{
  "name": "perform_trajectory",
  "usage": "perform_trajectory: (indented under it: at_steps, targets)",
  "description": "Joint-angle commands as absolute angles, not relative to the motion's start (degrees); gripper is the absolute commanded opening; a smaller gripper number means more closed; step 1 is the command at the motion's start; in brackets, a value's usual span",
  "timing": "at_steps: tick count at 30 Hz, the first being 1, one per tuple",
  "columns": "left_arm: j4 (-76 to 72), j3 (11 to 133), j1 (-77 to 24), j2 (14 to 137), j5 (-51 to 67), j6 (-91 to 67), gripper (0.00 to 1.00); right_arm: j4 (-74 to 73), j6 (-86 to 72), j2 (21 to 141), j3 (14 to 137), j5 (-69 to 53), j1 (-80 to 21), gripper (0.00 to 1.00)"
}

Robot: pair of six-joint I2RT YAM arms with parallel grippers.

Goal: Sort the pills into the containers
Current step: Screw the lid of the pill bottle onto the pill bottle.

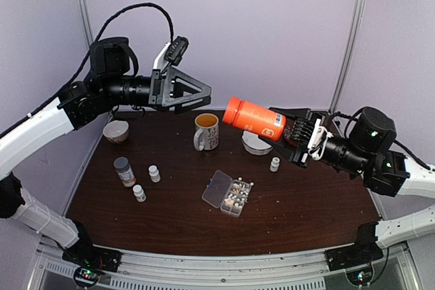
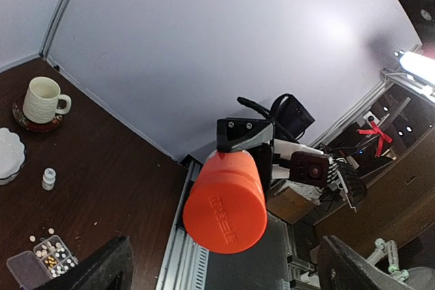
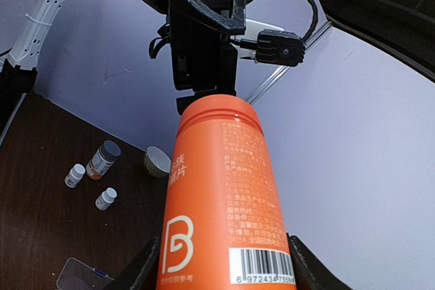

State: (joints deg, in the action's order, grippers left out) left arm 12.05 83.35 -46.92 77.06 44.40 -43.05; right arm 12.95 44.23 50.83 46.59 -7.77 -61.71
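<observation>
The right gripper (image 1: 289, 132) pinches the orange bottle (image 1: 253, 118) sideways, the left gripper (image 1: 198, 93) spread wide; uncapping it so tilted could spill its contents across the tabletop (image 1: 299, 202).

Pills (image 1: 237, 191) are too small to count; the orange bottle (image 3: 221, 195) runs off-frame.
</observation>
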Motion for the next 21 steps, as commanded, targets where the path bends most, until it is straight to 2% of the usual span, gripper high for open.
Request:
perform_trajectory:
  at_steps: [1, 21]
  targets:
    - [10.4, 83.43, -46.67, 76.92, 47.82, -50.6, 0.98, 15.26, 49.73, 53.49, 49.22, -4.61, -63.29, 0.0]
    - [17.76, 83.23, -46.76, 78.18, 47.07, -48.05, 0.97, 18.04, 49.67, 57.97, 52.01, -5.1, -65.35, 0.0]
